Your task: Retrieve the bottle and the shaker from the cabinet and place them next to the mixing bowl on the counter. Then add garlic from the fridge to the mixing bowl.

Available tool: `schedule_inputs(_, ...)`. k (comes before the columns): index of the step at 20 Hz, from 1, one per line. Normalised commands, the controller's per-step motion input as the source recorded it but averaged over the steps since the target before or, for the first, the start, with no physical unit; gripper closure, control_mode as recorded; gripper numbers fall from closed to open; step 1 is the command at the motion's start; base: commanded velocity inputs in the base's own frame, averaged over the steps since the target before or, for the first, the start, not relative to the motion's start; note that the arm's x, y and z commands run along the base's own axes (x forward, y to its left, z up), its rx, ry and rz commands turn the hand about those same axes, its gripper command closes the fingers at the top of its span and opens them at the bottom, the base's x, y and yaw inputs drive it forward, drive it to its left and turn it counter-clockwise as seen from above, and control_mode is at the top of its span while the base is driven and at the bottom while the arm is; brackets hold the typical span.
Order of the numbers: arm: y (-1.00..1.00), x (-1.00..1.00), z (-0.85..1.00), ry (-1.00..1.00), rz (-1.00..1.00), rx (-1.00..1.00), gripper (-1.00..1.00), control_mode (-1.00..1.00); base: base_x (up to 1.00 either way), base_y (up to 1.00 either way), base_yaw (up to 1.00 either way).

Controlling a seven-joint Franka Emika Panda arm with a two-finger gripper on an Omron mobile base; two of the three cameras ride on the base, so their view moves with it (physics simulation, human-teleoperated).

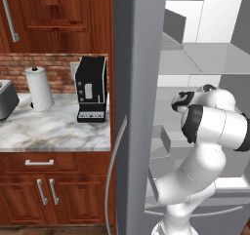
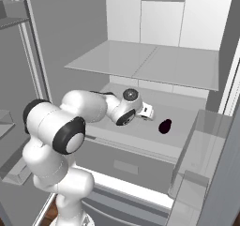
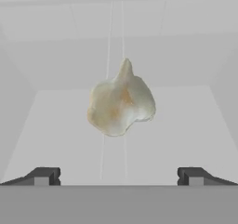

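Reaching into the fridge (image 2: 140, 65) with end effector (image 3: 118, 176) spread fully wide, gripping nothing. Lining up on garlic (image 3: 121, 102) resting on the fridge shelf (image 2: 183, 122) just ahead. Probably light, firm, lumpy; pinching across the bulb's broad middle, not the pointed tip.

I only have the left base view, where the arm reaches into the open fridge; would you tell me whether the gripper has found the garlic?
Observer: Yes. In the hand view the garlic sits straight ahead of the gripper, not yet touched.
Operator: Are the jaws open?
Observer: Yes, wide open, with one fingertip low on each side of the garlic.
Operator: Where does it lie?
Observer: On a pale fridge shelf, beneath an upper shelf.
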Motion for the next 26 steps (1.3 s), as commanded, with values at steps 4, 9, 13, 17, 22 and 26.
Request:
schedule_inputs(4,0.0,0.21,0.09,-0.02,0.0,0.0,-1.0,-1.0,0.0,0.0,0.0)
schedule_inputs(9,0.0,0.36,0.08,0.0,0.0,0.0,-1.0,-1.0,0.0,0.0,0.0)
schedule_inputs(13,0.0,0.27,0.01,0.0,0.0,0.0,-1.0,-1.0,0.0,0.0,0.0)
schedule_inputs(17,0.0,0.09,0.0,0.0,0.0,0.0,-1.0,-1.0,0.0,0.0,0.0)
schedule_inputs(22,-0.07,0.23,-0.01,0.0,0.0,0.0,-1.0,-1.0,0.0,0.0,0.0)
schedule_inputs(26,-0.08,0.01,-0.05,0.0,0.0,0.0,-1.0,-1.0,0.0,0.0,0.0)
